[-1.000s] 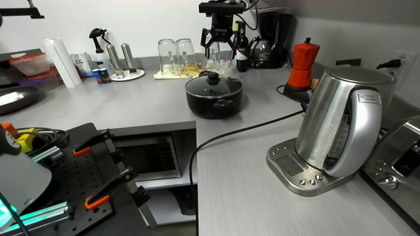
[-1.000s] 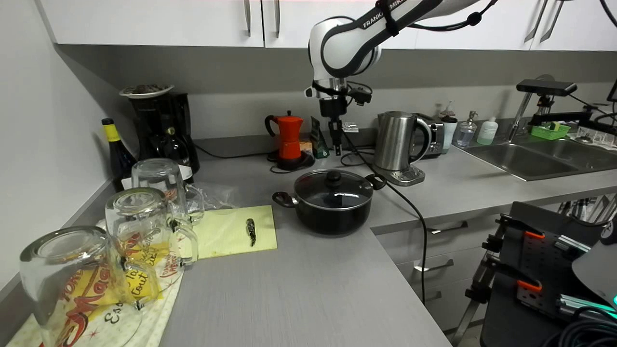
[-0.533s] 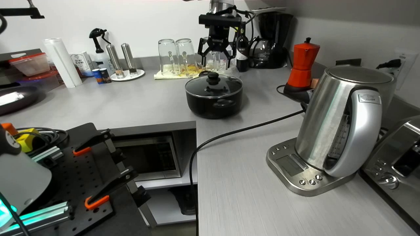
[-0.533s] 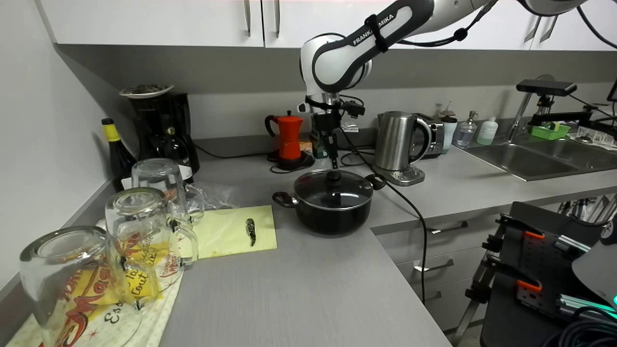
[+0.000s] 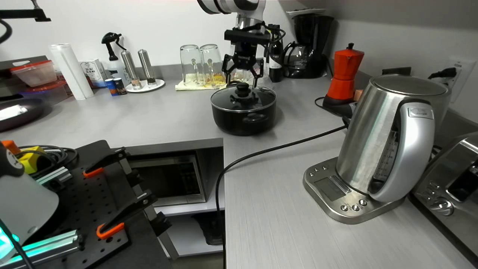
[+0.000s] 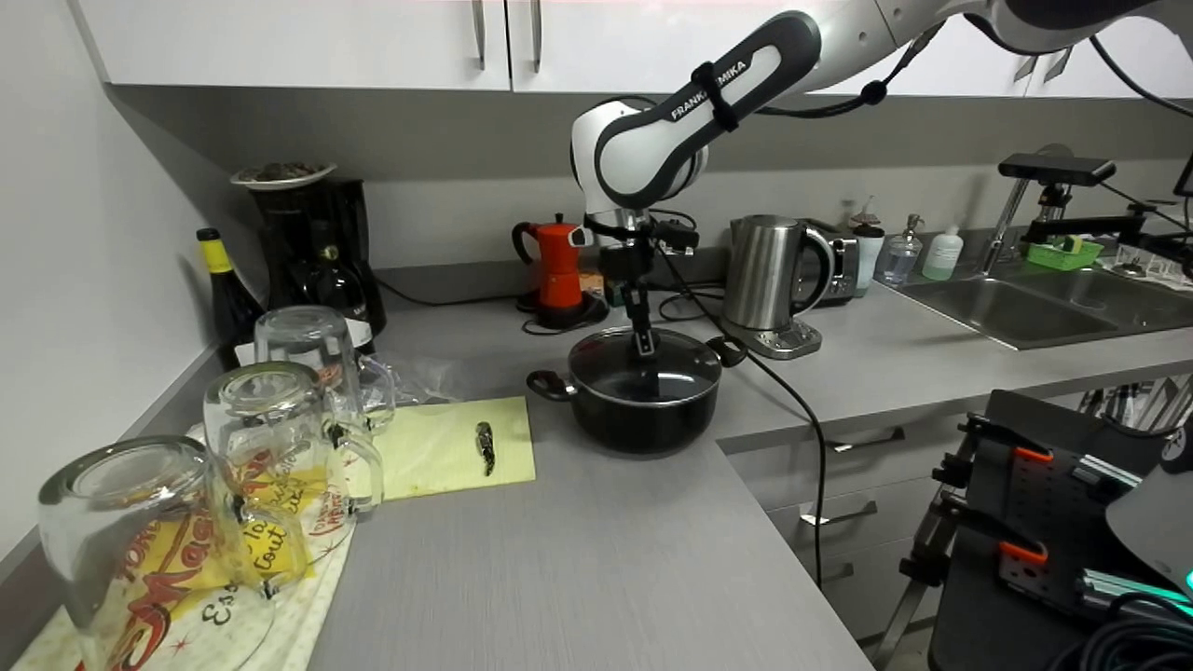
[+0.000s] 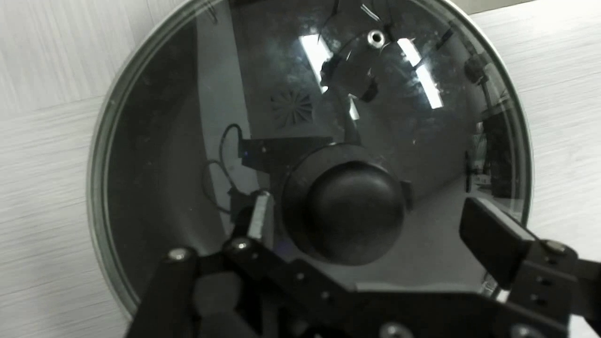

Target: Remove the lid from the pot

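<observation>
spread wide at the fingers (image 7: 488,244), leaving a gap on each side of the knob (image 7: 357,211) in the wrist view; just over the lid (image 7: 159,150), seated on the pot (image 5: 233,121); outward, with counter (image 5: 149,119) on both sides and an edge (image 5: 179,147) close beside the pot.

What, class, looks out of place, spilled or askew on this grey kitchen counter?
The long black cord: it runs across the grey counter and hangs over the edge, where it might snag. The round, dark glass lid sits level on the low black pot; no spill shows.
</observation>
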### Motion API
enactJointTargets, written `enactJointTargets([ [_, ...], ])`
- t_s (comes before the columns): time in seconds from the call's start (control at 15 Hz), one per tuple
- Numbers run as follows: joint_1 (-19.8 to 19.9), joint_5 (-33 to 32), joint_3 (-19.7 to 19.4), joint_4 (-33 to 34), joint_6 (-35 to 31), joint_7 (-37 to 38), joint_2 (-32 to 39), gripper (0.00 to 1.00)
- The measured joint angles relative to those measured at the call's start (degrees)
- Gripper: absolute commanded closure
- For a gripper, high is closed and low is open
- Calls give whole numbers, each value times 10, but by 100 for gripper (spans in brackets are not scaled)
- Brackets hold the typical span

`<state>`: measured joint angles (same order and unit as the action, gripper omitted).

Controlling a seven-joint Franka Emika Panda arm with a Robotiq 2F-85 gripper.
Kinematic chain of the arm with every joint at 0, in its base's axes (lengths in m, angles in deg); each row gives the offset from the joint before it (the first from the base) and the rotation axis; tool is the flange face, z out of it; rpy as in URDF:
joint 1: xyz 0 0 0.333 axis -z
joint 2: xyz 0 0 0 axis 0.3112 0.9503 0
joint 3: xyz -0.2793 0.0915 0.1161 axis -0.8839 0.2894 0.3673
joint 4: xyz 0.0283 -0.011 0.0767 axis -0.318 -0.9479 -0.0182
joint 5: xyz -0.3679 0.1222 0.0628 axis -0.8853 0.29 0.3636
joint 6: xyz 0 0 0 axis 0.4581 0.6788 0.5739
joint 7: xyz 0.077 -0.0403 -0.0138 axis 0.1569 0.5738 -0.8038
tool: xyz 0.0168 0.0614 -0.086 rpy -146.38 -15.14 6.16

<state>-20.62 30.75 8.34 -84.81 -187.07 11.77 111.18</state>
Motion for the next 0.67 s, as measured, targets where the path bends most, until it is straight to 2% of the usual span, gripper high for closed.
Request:
enactJointTargets([
  [0.13, 2, 0, 0, 0, 0, 0, 2, 0],
  [0.2, 4, 0, 0, 0, 0, 0, 2, 7],
  [0.27, 5, 0, 0, 0, 0, 0, 2, 28],
  [0.4, 8, 0, 0, 1, 0, 0, 2, 31],
  [0.67, 11, 0, 0, 5, 0, 0, 2, 61],
])
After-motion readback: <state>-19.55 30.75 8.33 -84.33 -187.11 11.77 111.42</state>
